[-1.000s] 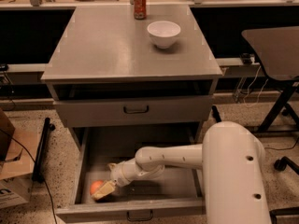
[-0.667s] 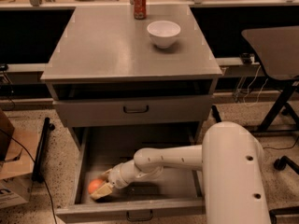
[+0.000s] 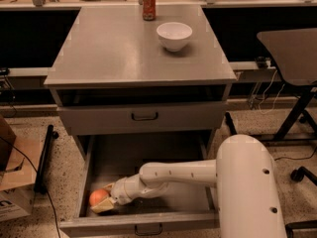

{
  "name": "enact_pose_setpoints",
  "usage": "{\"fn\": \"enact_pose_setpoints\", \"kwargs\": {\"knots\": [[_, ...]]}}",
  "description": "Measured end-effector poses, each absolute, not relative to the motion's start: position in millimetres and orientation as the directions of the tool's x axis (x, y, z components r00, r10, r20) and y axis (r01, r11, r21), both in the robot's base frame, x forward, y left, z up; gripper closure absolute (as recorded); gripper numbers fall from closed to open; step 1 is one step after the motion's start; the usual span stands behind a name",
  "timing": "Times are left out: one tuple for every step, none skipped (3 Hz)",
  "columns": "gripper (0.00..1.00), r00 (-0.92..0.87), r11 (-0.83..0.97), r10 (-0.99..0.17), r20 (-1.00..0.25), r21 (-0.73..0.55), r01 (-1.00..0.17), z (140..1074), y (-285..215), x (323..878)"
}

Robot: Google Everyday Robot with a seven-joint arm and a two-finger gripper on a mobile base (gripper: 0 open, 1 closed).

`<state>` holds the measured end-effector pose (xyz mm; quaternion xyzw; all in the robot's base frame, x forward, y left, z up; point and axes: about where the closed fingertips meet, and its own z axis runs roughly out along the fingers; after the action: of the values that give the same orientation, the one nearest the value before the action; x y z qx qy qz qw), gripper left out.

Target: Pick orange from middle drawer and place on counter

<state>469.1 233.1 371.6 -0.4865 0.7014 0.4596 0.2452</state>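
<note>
The orange (image 3: 96, 196) lies in the front left corner of the open middle drawer (image 3: 163, 221), which is pulled out below a closed drawer front (image 3: 143, 117). My gripper (image 3: 102, 199) reaches down into the drawer from the right on a white arm (image 3: 173, 175). It has just closed, with one tan finger (image 3: 101, 208) in front of the orange and the other just behind it. The orange rests on the drawer floor. The counter (image 3: 124, 48) is the grey cabinet top above.
A white bowl (image 3: 174, 35) and a red drink can (image 3: 148, 4) stand at the back of the counter. A cardboard box (image 3: 12, 177) sits on the floor at left. A dark table (image 3: 290, 48) with black legs stands at right.
My gripper has edged a little to the left, closing in around the orange. The orange has barely shifted.
</note>
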Motion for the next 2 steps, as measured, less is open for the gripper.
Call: {"fn": "enact_pose_setpoints", "kwargs": {"knots": [[1.00, -0.417, 0.099, -0.378, -0.827, 0.411, -0.906, 400.0, 223.2, 475.2], [1.00, -0.381, 0.088, -0.253, -0.889, 0.371, -0.924, 458.3, 191.2, 477.6]]}}
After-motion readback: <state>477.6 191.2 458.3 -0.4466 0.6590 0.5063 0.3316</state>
